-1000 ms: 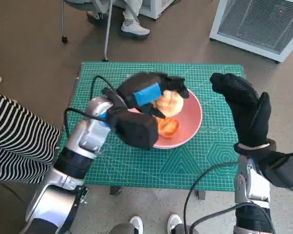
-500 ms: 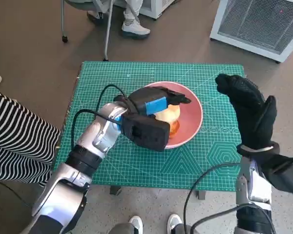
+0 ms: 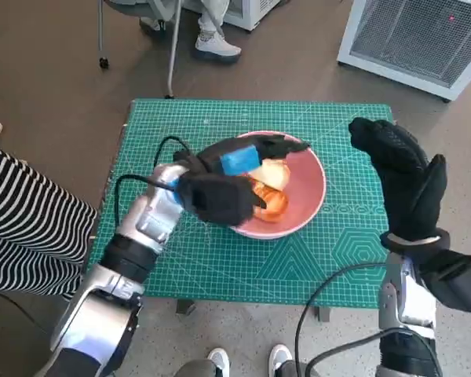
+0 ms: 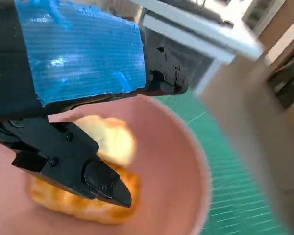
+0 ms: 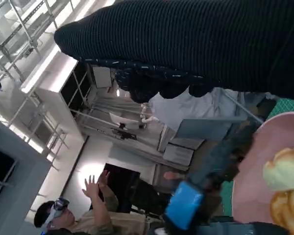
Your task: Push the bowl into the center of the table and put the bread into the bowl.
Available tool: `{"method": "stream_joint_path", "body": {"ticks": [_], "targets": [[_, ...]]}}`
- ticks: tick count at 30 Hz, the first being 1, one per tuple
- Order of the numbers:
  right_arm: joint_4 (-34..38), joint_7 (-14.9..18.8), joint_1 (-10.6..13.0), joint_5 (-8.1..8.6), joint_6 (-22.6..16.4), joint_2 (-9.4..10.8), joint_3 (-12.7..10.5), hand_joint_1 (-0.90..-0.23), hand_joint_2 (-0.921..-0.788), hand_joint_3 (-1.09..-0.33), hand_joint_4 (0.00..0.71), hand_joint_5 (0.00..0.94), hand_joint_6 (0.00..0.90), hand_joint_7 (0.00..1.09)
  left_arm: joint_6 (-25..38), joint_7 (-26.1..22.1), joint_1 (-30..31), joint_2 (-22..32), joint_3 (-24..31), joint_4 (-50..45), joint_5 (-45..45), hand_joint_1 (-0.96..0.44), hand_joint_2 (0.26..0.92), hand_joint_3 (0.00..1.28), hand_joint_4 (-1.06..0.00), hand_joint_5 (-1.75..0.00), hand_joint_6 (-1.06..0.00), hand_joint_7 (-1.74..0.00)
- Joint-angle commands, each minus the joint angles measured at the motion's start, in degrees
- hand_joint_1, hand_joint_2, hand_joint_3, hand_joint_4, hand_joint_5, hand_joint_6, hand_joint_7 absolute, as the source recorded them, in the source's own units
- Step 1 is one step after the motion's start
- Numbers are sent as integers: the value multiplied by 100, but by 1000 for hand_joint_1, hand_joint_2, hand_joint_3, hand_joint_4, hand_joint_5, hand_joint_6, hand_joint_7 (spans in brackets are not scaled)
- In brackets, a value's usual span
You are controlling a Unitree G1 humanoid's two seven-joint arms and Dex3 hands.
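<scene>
Left hand (image 3: 243,159): fingers (image 4: 100,178) reach over the pink bowl (image 3: 308,188), extended and apart, above the bread (image 3: 268,188). The left wrist view shows a clear gap between the fingertips and the bread; nothing is pinched or held. The blue-taped back faces up, and the forearm runs off toward 7 o'clock.

Bread: two pieces lie inside the bowl, a pale roll (image 4: 110,139) and a browner, ridged piece (image 4: 85,200), touching each other. Both rest on the bowl's floor, toward its 9 o'clock side.

Bowl: it sits on the green cutting mat (image 3: 220,267) that covers the table, near the mat's middle, slightly toward 12 o'clock.

Right hand (image 3: 404,184): raised upright at 3 o'clock of the bowl, well apart from it, glove fingers straight and close together, holding nothing.

Surroundings: a person in a striped garment (image 3: 23,236) stands at 9 o'clock of the table. A white grilled unit (image 3: 424,39) stands on the floor at 1 o'clock. Shoes (image 3: 216,49) show at 12 o'clock.
</scene>
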Motion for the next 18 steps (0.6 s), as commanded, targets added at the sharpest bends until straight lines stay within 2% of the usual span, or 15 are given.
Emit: {"method": "stream_joint_path", "body": {"ticks": [1,9,13,18], "targets": [[-49,-85,7,-94,125,-58,22,-781,-921,-796,293,11,15,578,-54,-262,355,86,553,-443,-799,-420,844,19,-72,0,-189,-45],[-379,-293,-124,-213,371,-73,100,-776,-921,-794,294,11,21,572,-200,-272,927,-144,1381,-1251,-2049,-482,899,31,-73,-2,-208,-46],[-611,-448,-216,-312,567,-67,144,-773,-921,-795,279,3,24,569,-310,-146,1183,-402,1677,-1659,-2566,-579,916,136,-92,-8,-222,-53],[-819,-634,-347,-465,718,-70,196,-769,-921,-799,256,0,27,569,-318,132,1442,-813,1845,-2213,-3002,-626,920,257,-113,-17,-227,-72]]}}
